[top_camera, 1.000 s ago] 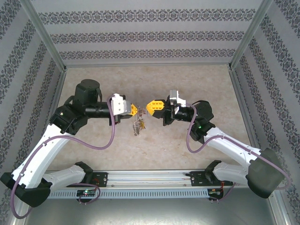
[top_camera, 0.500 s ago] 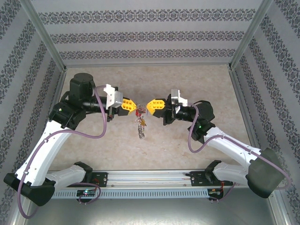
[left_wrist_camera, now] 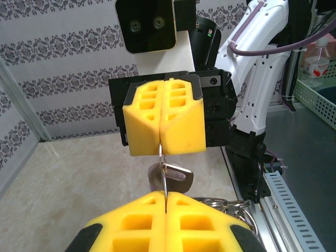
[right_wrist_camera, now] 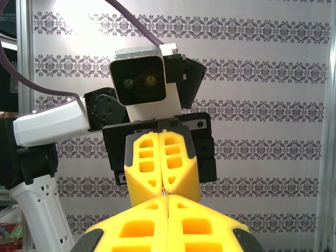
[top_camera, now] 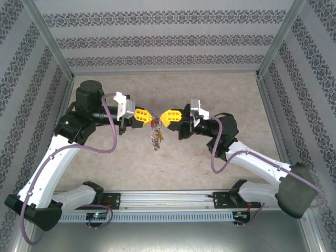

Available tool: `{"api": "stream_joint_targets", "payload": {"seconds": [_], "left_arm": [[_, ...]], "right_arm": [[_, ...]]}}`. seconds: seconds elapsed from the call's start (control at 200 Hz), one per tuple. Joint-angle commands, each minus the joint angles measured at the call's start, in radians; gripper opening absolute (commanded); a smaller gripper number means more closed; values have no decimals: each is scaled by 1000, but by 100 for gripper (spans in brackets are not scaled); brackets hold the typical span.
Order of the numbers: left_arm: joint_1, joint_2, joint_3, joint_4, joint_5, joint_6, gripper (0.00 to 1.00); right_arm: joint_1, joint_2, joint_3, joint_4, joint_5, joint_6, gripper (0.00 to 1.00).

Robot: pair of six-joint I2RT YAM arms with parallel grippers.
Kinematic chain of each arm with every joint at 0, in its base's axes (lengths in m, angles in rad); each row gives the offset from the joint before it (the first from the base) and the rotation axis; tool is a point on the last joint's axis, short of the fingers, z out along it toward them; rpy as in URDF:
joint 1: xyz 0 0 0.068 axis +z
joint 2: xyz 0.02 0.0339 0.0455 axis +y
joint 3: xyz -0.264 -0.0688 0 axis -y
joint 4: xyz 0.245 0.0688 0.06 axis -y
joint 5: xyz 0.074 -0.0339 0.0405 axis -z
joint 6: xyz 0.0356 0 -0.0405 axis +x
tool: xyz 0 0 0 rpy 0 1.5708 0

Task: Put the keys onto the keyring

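Left jaws and right jaws tip to tip, both pinching one keyring [left_wrist_camera: 165, 184]. Just below the keyring, one bunch of keys [top_camera: 156, 139], too small to count.

**Both arms, seen from above.** The two arms are reaching in from the near edge of the worktop [top_camera: 220, 89] and converging above its middle, forearms roughly level and wrists facing each other. The left gripper [top_camera: 150, 119] is clamping the keyring [top_camera: 155, 135] between its closed yellow fingers [top_camera: 140, 115]. The right gripper [top_camera: 162, 119] is pressing its fingers fully together, and the two are meeting tip to tip.
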Motion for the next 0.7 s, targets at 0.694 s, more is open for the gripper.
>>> {"api": "stream_joint_targets", "payload": {"seconds": [0.694], "left_arm": [[24,-19,-15,94,49,-38,0]], "right_arm": [[22,-3,39,24,20,-42,0]]}}
